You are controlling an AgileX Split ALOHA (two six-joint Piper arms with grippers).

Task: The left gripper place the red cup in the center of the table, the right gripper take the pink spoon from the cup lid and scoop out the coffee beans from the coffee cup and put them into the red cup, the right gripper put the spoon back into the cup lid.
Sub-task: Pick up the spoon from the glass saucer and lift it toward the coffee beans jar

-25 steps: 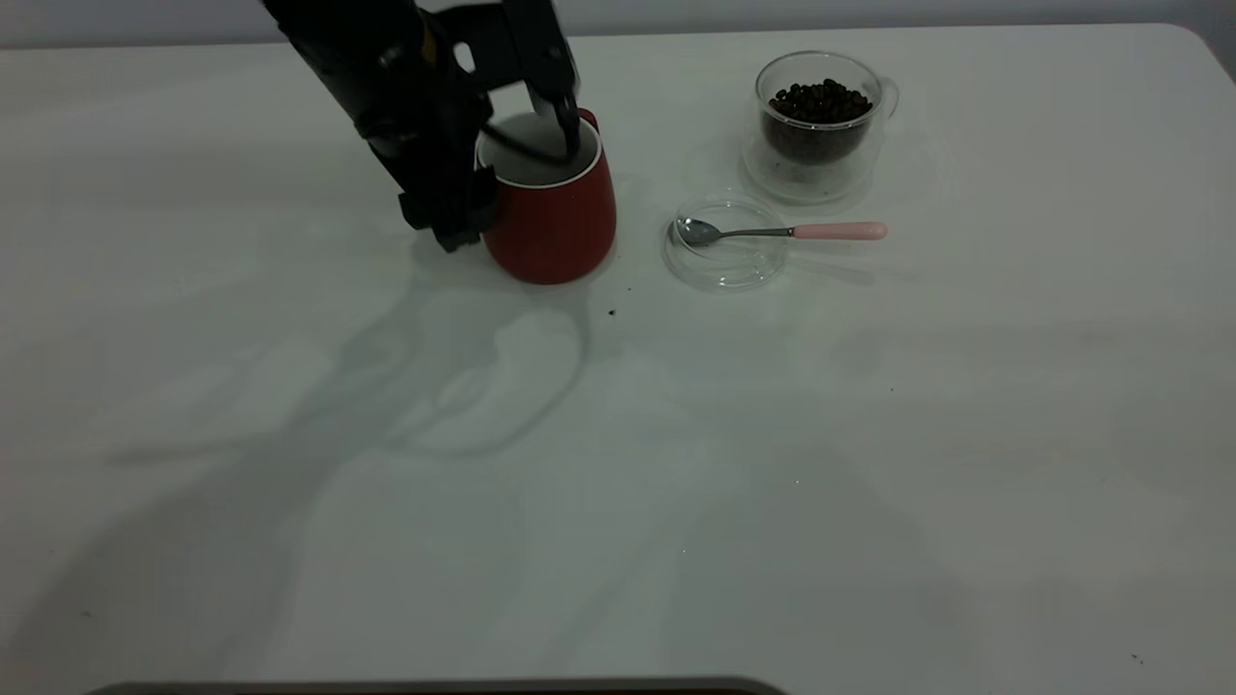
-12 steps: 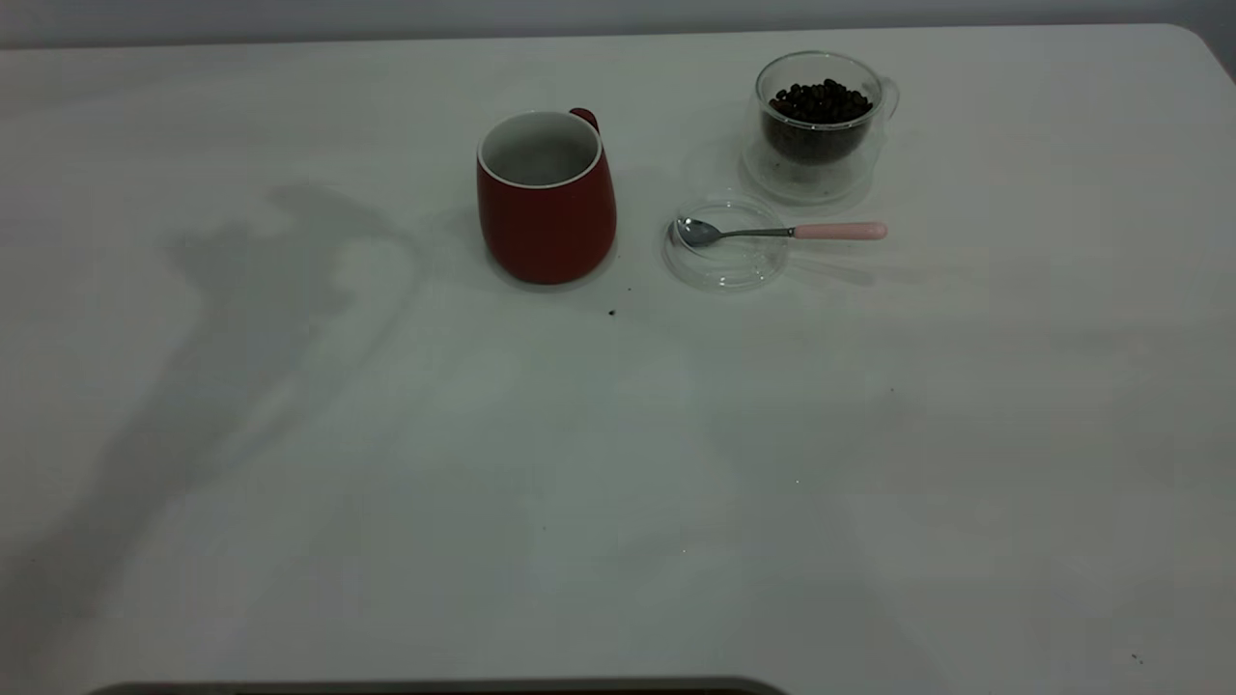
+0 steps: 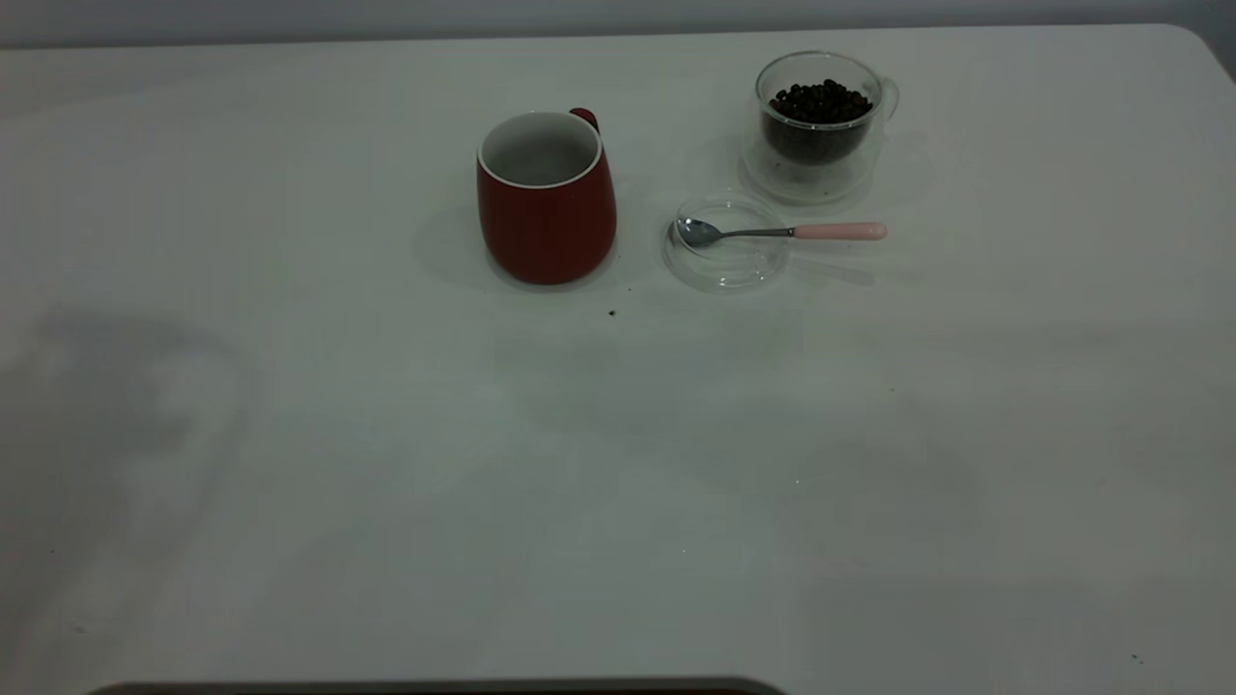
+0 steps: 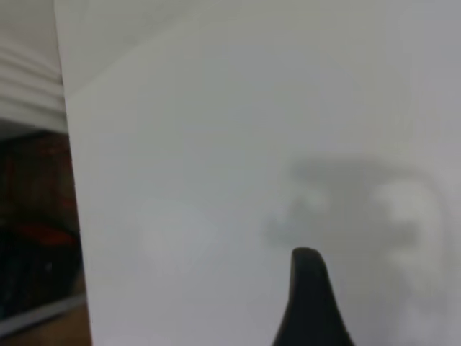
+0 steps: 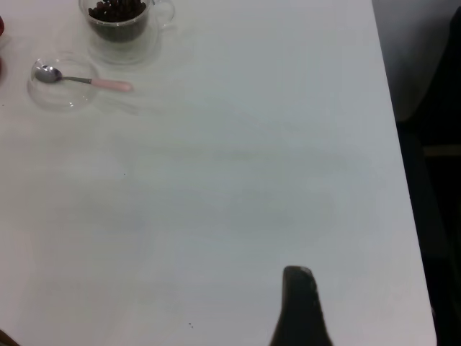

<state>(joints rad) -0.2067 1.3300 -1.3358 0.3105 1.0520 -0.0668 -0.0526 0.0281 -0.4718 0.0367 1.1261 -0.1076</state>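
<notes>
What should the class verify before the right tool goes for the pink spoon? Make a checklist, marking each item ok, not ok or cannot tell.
1. Red cup upright on the table: ok.
2. Pink spoon bowl resting in the cup lid, handle overhanging: ok.
3. Coffee beans in the coffee cup: ok.
4. Left tool away from the red cup: ok.
5. Right tool open: cannot tell.

Little of the robot showed. In the left wrist view, one fingertip (image 4: 308, 303) of the left gripper appeared as a plain black, matte shape, broad at its base and tapering to a rounded tip. The right gripper's fingertip (image 5: 299, 306) looked alike: black, smooth, narrow, round-ended, without visible markings.
</notes>
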